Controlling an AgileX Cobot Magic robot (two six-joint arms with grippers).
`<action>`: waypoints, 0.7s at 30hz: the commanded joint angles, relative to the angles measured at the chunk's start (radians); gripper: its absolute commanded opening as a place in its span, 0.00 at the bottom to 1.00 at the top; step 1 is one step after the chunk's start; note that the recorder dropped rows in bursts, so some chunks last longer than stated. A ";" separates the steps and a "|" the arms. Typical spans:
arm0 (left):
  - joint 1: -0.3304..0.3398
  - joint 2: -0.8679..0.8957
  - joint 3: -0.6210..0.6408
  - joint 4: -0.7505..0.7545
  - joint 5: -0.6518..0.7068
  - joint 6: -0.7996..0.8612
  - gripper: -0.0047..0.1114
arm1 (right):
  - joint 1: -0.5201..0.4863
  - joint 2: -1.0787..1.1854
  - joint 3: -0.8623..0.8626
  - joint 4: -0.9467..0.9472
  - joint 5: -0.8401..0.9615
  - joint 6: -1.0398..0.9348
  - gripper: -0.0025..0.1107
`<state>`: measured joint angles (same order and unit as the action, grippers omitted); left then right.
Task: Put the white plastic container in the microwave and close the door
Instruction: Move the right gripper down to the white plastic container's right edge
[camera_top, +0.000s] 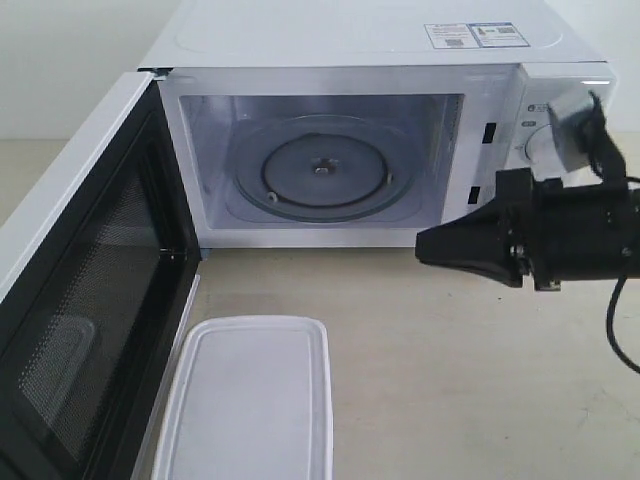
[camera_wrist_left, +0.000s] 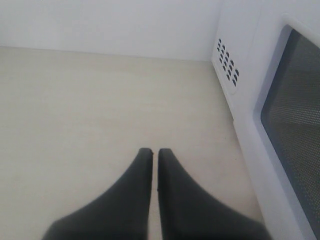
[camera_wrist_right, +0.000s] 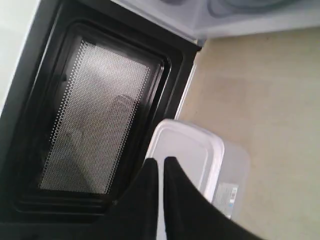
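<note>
**A:** The microwave (camera_top: 400, 45) is empty and its door (camera_top: 90, 300) is swung wide. The white plastic container (camera_top: 250, 400) sits just in front, right beside the door.

**B:** Looks light and stiff with a slick lid, so I'd grab it across the sides. The right gripper (camera_top: 425, 245) and left gripper (camera_wrist_left: 151, 152) are both pinched together, empty. Can't read the top stickers (camera_top: 476, 36) or its label (camera_wrist_right: 226, 196).

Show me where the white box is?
In the exterior view, the white plastic container sits on the table at lower left, beside the open door.

Container (camera_top: 245, 400) lies before the microwave (camera_top: 380, 50), beside its door (camera_top: 90, 290).
</note>
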<state>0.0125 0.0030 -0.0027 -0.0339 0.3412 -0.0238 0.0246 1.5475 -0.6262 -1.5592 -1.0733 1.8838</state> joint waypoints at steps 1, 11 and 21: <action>0.001 -0.003 0.003 -0.003 -0.003 -0.007 0.08 | 0.051 0.115 0.017 0.036 -0.038 -0.024 0.02; 0.001 -0.003 0.003 -0.003 -0.003 -0.007 0.08 | 0.303 0.340 0.021 0.127 -0.052 -0.081 0.37; 0.001 -0.003 0.003 -0.003 -0.003 -0.007 0.08 | 0.337 0.340 0.021 0.230 0.122 -0.073 0.51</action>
<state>0.0125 0.0030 -0.0027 -0.0339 0.3412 -0.0238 0.3381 1.8902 -0.6097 -1.3583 -1.0149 1.8122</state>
